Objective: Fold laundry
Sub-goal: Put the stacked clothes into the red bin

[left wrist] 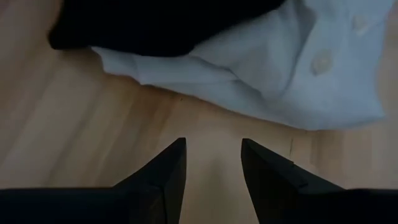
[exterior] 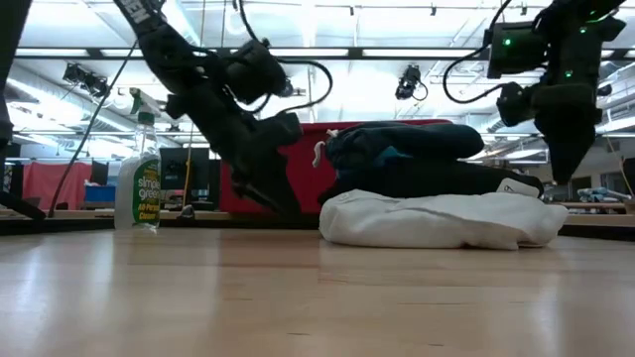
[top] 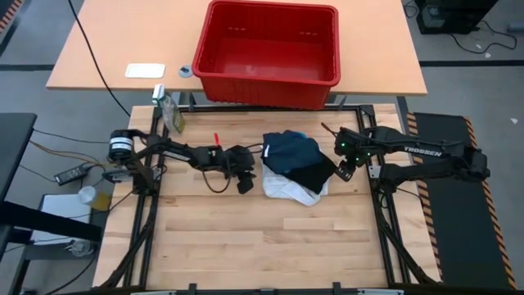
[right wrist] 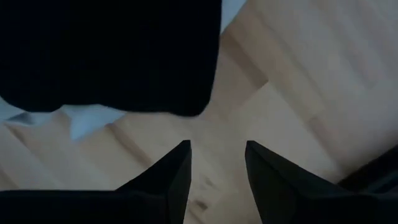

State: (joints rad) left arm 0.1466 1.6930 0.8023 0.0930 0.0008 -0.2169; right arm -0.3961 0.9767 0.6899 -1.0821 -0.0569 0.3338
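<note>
black garment (top: 315,174), white garment (top: 291,190), red basket (top: 268,51)

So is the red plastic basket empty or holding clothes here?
Empty: the red plastic basket shows bare floor inside; the cloth garments lie heaped on the wooden table.

I see soft matt cloth laundry (top: 296,166) on a smooth, slightly glossy wooden tabletop (top: 246,238); behind it, a glossy red plastic basket (top: 268,54).

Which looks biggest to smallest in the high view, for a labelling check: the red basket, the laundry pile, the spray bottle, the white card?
1. red basket
2. laundry pile, clearly smaller than the basket
3. and 4. spray bottle and white card: they look about alike, so I won't rank them.
</note>
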